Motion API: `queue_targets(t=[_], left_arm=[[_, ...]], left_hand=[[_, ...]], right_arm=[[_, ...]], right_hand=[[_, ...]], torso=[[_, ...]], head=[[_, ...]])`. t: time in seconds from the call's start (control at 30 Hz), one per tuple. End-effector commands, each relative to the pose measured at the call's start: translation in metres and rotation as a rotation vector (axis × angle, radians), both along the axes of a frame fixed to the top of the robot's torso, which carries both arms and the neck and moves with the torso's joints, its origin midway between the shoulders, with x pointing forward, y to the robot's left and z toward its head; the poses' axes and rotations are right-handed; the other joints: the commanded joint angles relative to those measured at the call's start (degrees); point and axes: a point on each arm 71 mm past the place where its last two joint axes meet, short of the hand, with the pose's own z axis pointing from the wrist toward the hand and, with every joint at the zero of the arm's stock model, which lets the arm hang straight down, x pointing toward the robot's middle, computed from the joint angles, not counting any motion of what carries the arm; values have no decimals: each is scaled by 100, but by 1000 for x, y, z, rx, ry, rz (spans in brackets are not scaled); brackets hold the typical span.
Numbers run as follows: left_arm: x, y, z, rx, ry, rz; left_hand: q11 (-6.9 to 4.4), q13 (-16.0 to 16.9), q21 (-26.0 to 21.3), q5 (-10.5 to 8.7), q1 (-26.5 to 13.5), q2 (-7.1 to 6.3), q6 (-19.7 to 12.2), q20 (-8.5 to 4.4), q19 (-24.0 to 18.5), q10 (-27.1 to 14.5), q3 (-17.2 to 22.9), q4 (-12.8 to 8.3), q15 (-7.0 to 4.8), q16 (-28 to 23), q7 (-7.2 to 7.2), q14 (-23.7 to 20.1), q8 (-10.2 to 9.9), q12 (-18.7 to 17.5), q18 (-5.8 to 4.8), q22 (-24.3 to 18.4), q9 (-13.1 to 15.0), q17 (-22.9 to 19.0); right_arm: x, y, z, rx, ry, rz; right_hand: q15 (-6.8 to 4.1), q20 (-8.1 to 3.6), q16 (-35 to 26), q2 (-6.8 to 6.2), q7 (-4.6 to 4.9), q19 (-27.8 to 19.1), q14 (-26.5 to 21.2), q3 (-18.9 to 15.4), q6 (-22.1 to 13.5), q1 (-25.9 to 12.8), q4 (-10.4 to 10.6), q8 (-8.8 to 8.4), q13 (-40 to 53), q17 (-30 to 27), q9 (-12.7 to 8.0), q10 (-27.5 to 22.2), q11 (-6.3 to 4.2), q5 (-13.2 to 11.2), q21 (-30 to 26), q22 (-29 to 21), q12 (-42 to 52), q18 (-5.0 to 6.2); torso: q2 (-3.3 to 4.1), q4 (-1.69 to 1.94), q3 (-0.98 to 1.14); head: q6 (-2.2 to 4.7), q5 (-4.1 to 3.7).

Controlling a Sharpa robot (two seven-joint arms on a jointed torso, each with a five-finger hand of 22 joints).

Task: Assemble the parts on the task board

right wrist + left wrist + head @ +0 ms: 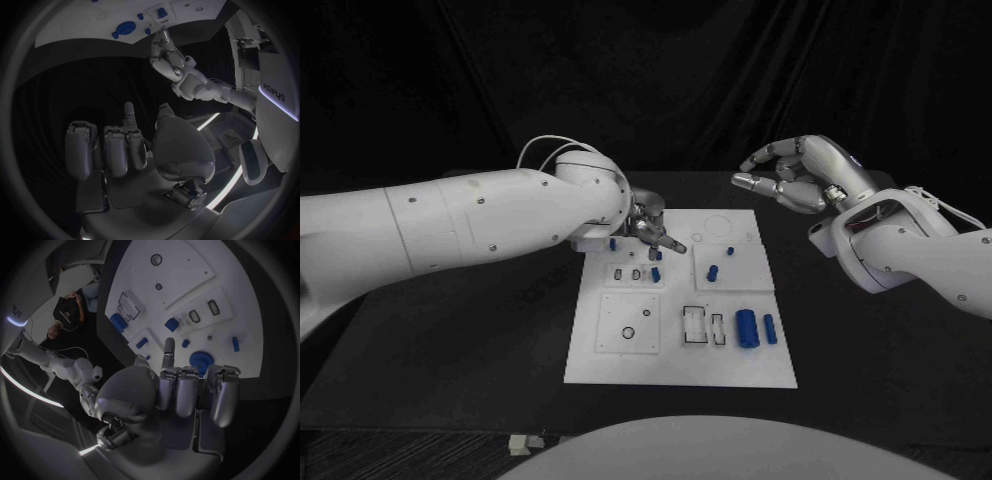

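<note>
The white task board point(682, 345) lies in the middle of the black table. Small blue parts stand on it: a large cylinder point(747, 327) beside a thinner one point(770, 328) at the near right, and a peg point(713, 272) near the middle. My left hand point(651, 232) hovers over the board's far left part. Its fingers point(187, 390) are curled in with one finger stretched toward a round blue part point(201, 360), and nothing lies in it. My right hand point(790, 175) hangs raised beyond the board's far right corner, fingers point(112, 150) curled, holding nothing.
Black rectangular slots point(695, 326) and a small ring hole point(629, 332) mark the board's near half. Bare black table point(459, 340) spreads to both sides of the board. The left forearm point(473, 225) reaches across the table's left side.
</note>
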Motion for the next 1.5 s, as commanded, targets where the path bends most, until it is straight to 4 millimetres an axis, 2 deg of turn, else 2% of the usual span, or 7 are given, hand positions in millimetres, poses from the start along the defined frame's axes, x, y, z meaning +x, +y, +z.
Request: queue_targets(t=[0.03,0.37,0.43,0.5,0.57,0.7,1.5], left_arm=[[1,2,-6,204,78,37],[5,-8,-6,252,77,57],[6,-9,-7,257,75,64],[6,-8,-7,264,73,71],[6,-7,-7,268,71,76],[7,-5,-7,274,68,88],[10,-4,-16,226,53,125]], left_hand=[[-16,1503,17,-53,-81,4,6,-38,612,598,-42,-3,-19,15,36,606,-73,14,-34,1506,-12,1505],[-42,1503,17,54,-78,12,174,-49,612,598,-57,-21,-39,15,4,606,-129,14,-34,1506,20,1505],[-55,1503,17,94,-57,15,229,-59,612,598,-50,-23,-48,15,-13,606,-138,14,-34,1506,35,1505],[-83,1503,17,201,-6,4,321,-79,612,598,-39,-27,-74,15,-41,606,-158,14,-34,1506,69,1505],[-97,1503,17,228,22,-3,373,-91,612,598,-33,-30,-87,15,-57,606,-161,14,-34,1506,92,1505],[-166,1503,17,242,70,-32,587,-147,612,598,-33,-27,-148,15,-135,606,-107,14,-34,1506,243,1505],[-187,1503,-8,329,165,-56,513,-193,552,598,-9,-24,-183,15,-137,606,-218,14,-15,1435,412,1505]], right_arm=[[-1,-3,-6,-8,71,-29],[-2,-2,-12,-22,107,-26],[-2,-1,-14,-30,110,-22],[-2,0,-15,-36,114,-19],[-2,1,-16,-39,117,-17],[-2,1,-17,-44,124,-17],[-1,1,-22,-57,150,-19]], right_hand=[[41,55,17,-11,44,282,590,-38,-1,54,10,-39,1508,1509,-7,618,39,16,23,1302,20,21],[46,59,17,-9,53,278,590,-62,-33,75,13,-63,1508,1509,-19,618,46,33,15,1298,20,23],[48,61,17,-5,56,274,590,-68,-42,87,12,-70,1508,1509,-23,618,49,40,9,1296,20,25],[49,62,17,-4,58,272,590,-72,-48,96,11,-75,1508,1509,-26,618,49,45,4,1295,20,26],[51,64,17,-2,60,273,590,-78,-57,109,10,-81,1508,1509,-30,618,50,54,7,1295,20,26],[51,64,17,-2,61,272,590,-81,-61,114,10,-85,1508,1509,-31,618,50,58,4,1294,20,27],[54,67,17,1,64,243,590,-92,-70,128,11,-93,1508,1509,-36,618,55,67,-49,1275,20,41]], torso=[[5,-42,37],[-14,-49,41],[-4,-40,45],[2,-26,35],[-2,-22,22],[-6,-18,20],[-18,-22,21]], head=[[-1,4],[-1,116],[-1,114],[-1,103],[-1,97],[-1,104],[-1,108]])
